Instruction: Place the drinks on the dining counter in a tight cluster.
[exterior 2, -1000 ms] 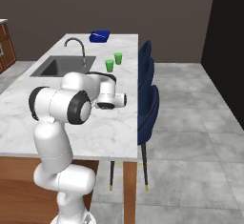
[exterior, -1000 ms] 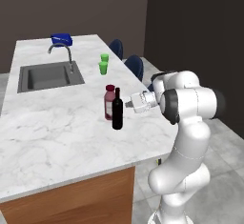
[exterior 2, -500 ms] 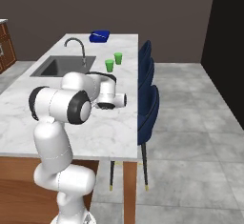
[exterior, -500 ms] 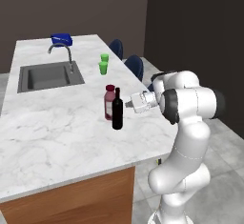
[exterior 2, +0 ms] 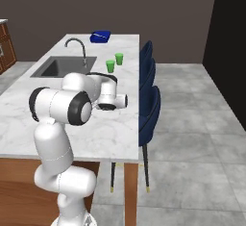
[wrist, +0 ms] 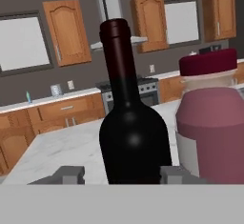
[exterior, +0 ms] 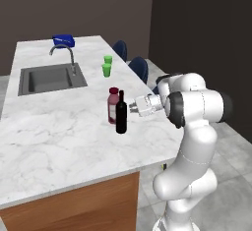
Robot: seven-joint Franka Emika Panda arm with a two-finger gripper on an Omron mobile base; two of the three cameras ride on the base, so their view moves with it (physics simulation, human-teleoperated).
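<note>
The white arm is rising at the table's near short end and folding at the elbow, its forearm reaching level over the marble so that the tool (exterior: 132, 108) is pointing sideways at the wine bottle (exterior: 121, 114); in the hand view the two fingertips (wrist: 71, 174) are standing apart on either side of the bottle's black body, with a gap showing between the left one and the glass, so the tool is parted and not clamped on it; the wine bottle is standing upright on the table (exterior: 59, 141), long axis vertical, neck and dark red cap pointing straight up; the juice bottle (exterior: 113, 105) is standing upright just behind it and close beside it, its dark red cap on top, though whether the two are touching cannot be told; both are sitting near the table's stool-side edge, well apart from the sink (exterior: 48, 79); two green cups (exterior: 107, 67) are standing farther along the marble, near the curved faucet (exterior: 64, 55); a blue object (exterior 2: 100, 36) is lying at the far end of the table; dark blue stools (exterior 2: 148, 105) are lining the right long side; the table is carrying a white veined top over a wooden base on a grey tiled floor, with dark walls behind; across the room, the hand view is showing wooden cabinets (wrist: 67, 32), a stove and a range hood.
</note>
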